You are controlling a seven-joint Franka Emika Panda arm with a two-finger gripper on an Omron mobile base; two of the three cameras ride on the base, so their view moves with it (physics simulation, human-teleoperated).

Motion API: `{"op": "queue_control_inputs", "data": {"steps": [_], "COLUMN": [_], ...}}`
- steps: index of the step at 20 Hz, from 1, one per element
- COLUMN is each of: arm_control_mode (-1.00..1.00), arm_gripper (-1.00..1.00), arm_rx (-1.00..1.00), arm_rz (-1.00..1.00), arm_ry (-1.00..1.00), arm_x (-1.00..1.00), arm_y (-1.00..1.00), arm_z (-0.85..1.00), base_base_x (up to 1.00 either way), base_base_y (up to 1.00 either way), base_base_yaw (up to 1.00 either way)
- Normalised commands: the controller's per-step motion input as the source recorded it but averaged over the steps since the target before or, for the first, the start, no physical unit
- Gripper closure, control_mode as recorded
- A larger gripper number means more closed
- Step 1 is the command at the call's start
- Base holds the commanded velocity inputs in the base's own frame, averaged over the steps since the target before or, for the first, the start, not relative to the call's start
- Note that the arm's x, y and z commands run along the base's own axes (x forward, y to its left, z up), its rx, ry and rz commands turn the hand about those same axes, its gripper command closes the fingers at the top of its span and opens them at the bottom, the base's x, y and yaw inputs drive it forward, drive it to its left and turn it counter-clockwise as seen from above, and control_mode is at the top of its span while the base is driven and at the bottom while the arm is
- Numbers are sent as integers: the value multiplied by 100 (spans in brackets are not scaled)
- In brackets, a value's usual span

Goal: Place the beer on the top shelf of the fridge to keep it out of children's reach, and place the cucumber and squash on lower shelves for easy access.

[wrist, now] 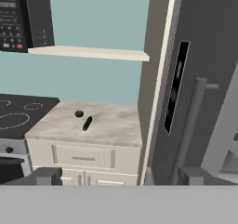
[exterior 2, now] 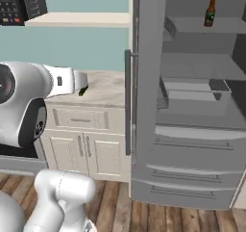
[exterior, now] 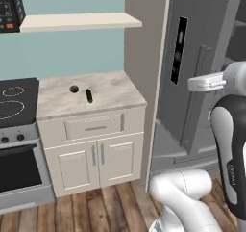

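Note:
The beer, a brown bottle with a green label, stands upright on the top shelf of the open fridge. On the marble counter left of the fridge lie the round squash and, just right of it, the long cucumber. In the hand view my gripper is open, its fingertips far apart with nothing between them. It is well back from the counter and faces it. The swung-out fridge door stands to the right of the counter.
A stove adjoins the counter on the left, with a microwave above it. A wall shelf hangs over the counter. The door's bar handle juts out near the hand. Lower shelves and drawers sit below the beer.

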Motion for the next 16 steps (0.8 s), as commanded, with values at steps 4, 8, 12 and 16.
{"op": "queue_control_inputs", "data": {"steps": [4, 8, 12, 16], "arm_control_mode": [100, 100, 100, 100], "arm_gripper": [-100, -100, -100, -100], "arm_rx": [0, 0, 0, 0], "arm_rz": [0, 0, 0, 0], "arm_ry": [0, 0, 0, 0], "arm_x": [0, 0, 0, 0], "arm_y": [0, 0, 0, 0], "arm_z": [0, 0, 0, 0], "base_base_x": [8, 32, 55, 66], "base_base_y": [76, 68, 45, 27], "base_base_yaw": [0, 0, 0, 0]}}
